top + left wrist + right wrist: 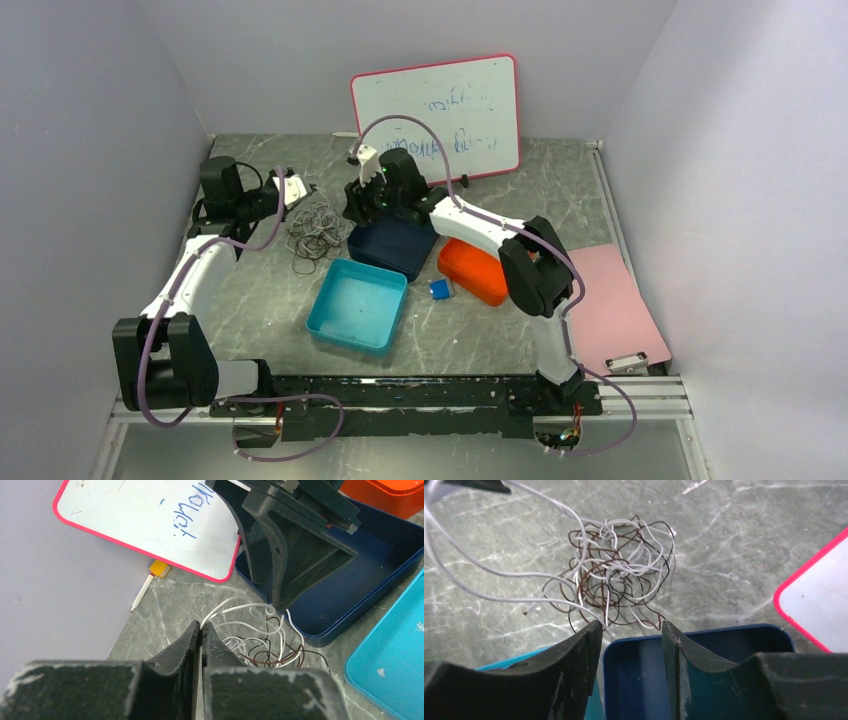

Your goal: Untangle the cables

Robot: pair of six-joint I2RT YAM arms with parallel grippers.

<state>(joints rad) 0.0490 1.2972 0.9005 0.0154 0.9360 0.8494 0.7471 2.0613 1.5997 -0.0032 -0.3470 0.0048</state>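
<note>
Marble table [250, 290] | left pincer [201, 630] pinched on cables [619, 570] — right pincer [630, 627] agape

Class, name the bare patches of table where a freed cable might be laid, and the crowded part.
Bare: between the left arm and teal tray; between the whiteboard, orange tray and pink sheet. Crowded: around the cables, hemmed by left fingers, right fingers and the navy tray.

Item: whiteboard [436, 115], pink frame.
- Text: blue marker handwriting, approx. 2 lines. Too faint and small to read in top view.
- Left wrist view: one blue scrawled word near board's edge, not legible.

No legible text, labels, brands or nos.
</note>
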